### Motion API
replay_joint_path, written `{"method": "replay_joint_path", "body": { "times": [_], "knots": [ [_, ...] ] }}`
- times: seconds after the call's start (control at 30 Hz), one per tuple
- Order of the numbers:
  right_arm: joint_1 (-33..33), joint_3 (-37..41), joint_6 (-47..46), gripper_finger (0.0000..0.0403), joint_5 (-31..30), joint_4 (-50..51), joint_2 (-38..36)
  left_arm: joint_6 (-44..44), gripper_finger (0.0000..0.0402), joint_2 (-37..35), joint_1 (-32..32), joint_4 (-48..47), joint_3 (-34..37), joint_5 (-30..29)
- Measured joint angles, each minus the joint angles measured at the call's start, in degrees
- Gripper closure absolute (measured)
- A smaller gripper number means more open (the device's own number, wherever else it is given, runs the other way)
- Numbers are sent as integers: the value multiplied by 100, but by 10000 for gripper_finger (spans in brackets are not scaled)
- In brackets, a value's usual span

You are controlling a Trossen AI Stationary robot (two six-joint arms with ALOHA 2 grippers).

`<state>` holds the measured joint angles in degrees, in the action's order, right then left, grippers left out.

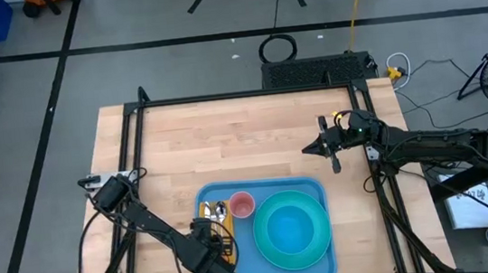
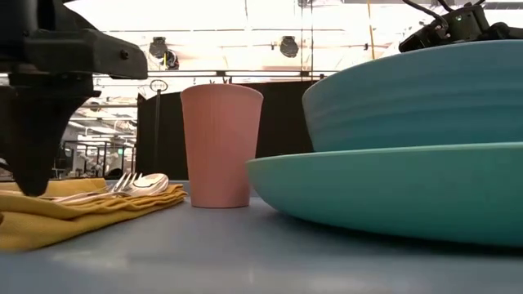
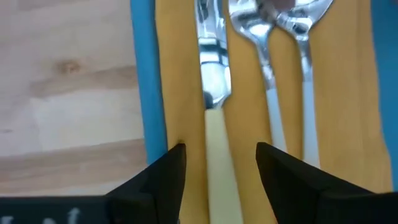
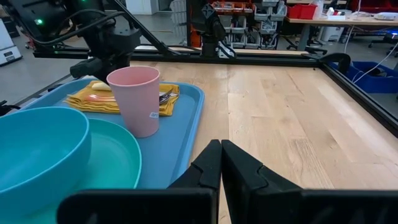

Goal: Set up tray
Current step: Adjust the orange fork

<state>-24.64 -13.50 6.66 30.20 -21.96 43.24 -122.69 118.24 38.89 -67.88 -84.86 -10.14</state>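
Where napkin (image 1: 214, 226) lies, tray (image 1: 317, 186) (cutlery (image 3: 267, 56) atop)

Bright overhead light; glare washes low view's background; left wrist view blurred.

Wooden table (image 1: 227, 147) w/ black frame, pink cup (image 4: 135, 99) stood upright beside turquoise plate (image 1: 273, 242), teal bowl (image 1: 290, 230) sat on plate, yellow napkin (image 3: 239, 93) lay under knife (image 3: 211, 74), fork (image 3: 258, 56), spoon (image 3: 305, 37).

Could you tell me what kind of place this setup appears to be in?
Probably a robotics lab or workshop: a framed wooden table on a taped grey floor, cluttered workbenches behind, and a blue tray staged with tableware.
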Motion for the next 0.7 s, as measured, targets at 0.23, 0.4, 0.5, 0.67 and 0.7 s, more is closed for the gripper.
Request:
{"method": "replay_joint_path", "body": {
  "times": [0.23,0.4,0.5,0.67,0.7],
  "knots": [
    [0,0,0,399,-2,0,0,633,217,-121,-27,94,-2,-335],
    [0,0,0,399,-2,0,2,1514,232,-247,-68,247,-11,-753],
    [0,0,0,399,-2,0,1,2326,251,-249,-72,485,-11,-872],
    [0,0,0,399,-4,-1,1,3586,314,-251,-63,1109,-11,-966],
    [0,0,0,399,-4,-2,0,3753,334,-251,-64,1139,-11,-976]
  ]
}}
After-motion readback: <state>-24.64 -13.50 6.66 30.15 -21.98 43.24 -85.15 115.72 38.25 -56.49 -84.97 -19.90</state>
